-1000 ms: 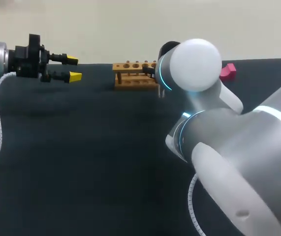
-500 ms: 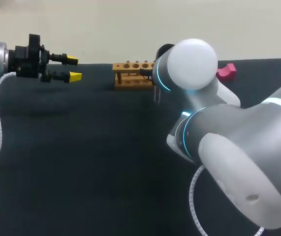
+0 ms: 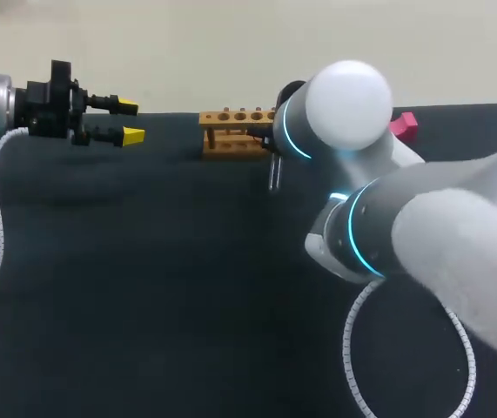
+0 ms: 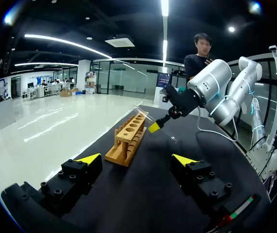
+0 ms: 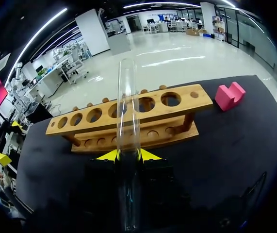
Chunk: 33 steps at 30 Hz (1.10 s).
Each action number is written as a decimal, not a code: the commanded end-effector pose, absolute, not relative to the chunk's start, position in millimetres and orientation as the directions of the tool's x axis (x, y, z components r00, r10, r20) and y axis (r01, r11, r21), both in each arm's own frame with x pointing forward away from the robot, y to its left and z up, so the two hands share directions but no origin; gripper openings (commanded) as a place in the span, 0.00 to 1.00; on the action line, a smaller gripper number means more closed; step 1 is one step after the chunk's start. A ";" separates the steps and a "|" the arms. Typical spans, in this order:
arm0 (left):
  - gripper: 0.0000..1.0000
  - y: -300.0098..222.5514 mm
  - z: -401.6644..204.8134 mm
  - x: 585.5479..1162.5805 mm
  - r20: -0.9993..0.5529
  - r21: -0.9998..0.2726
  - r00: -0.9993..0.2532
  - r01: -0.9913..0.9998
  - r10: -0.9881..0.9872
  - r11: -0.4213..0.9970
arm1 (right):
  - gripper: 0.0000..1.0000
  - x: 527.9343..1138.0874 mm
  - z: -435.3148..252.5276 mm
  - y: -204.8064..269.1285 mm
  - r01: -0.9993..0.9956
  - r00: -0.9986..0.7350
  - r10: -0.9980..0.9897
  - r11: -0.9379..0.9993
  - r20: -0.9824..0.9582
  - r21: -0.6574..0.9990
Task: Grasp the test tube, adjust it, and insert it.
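There is one test tube (image 5: 128, 97), one wooden rack (image 5: 177, 109), one pink block (image 5: 229, 96) near the rack, and one table (image 5: 235, 145). There are two grippers, a left gripper (image 3: 130, 121) and a right gripper (image 5: 128, 156).

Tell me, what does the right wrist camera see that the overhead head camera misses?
Only the right wrist view shows the yellow-tipped right fingers clamped on the clear glass test tube, which rises in front of the light wooden rack. Only the head view shows the right arm's bulky white body and its coiled white cable. Both show the tube, the rack and the pink block.
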<state>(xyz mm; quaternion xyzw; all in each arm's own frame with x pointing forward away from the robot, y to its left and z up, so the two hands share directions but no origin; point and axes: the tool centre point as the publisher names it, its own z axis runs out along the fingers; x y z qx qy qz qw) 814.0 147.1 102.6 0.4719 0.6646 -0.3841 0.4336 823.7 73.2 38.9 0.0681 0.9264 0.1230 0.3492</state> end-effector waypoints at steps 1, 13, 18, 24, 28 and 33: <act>1.00 147.3 102.0 811.8 -0.940 -0.097 -0.175 0.960 0.292 0.263 | 0.00 831.2 35.4 73.2 0.030 -0.795 0.197 0.958 -0.574 0.287; 1.00 147.3 102.0 811.8 -0.940 -0.097 -0.175 0.960 0.292 0.263 | 0.00 831.1 27.8 74.3 0.018 -0.840 0.182 0.951 -0.512 0.309; 1.00 147.3 102.0 811.8 -0.940 -0.097 -0.175 0.960 0.292 0.263 | 0.00 830.2 26.5 74.3 0.025 -0.849 0.189 0.947 -0.493 0.321; 1.00 147.3 102.0 811.8 -0.940 -0.097 -0.175 0.960 0.292 0.263 | 0.00 823.8 38.5 72.1 0.047 -0.814 0.221 0.947 -0.538 0.317; 1.00 147.3 102.0 811.8 -0.940 -0.097 -0.175 0.960 0.292 0.263 | 0.00 815.4 53.9 69.4 0.079 -0.767 0.257 0.947 -0.588 0.310; 1.00 147.3 102.0 811.8 -0.940 -0.097 -0.175 0.960 0.292 0.263 | 0.00 802.4 72.4 63.8 0.104 -0.735 0.259 0.956 -0.627 0.273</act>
